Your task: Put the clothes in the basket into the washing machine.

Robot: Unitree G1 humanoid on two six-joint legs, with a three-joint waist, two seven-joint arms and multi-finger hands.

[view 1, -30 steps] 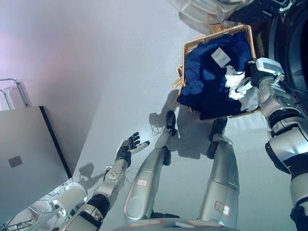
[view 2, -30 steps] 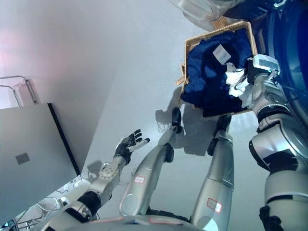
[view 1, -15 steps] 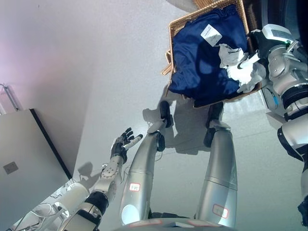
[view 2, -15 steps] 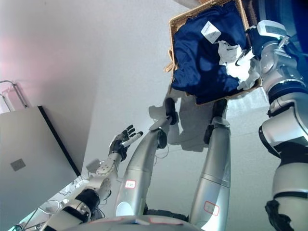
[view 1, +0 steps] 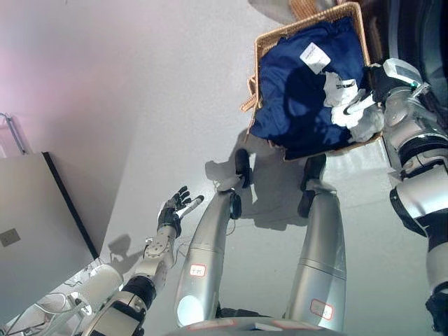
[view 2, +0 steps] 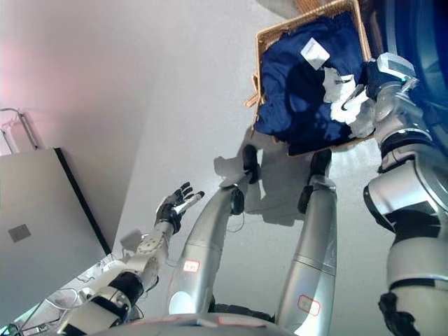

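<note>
A wicker basket stands on the floor at the upper right, filled with a navy blue garment that bears a white label. A crumpled white cloth lies on it at the basket's right side. My right hand is inside the basket, against the white cloth. The washing machine's dark round opening shows at the right edge, just beside the basket. My left hand hangs open and empty at the lower left, far from the basket.
A grey flat panel leans at the left edge, with a metal rack behind it. The pale floor spreads left of the basket. Part of a clear curved door shows above the basket.
The whole view has shifted, so the camera moved. My right hand stays in the basket at the white cloth. My left hand stays open at my side.
</note>
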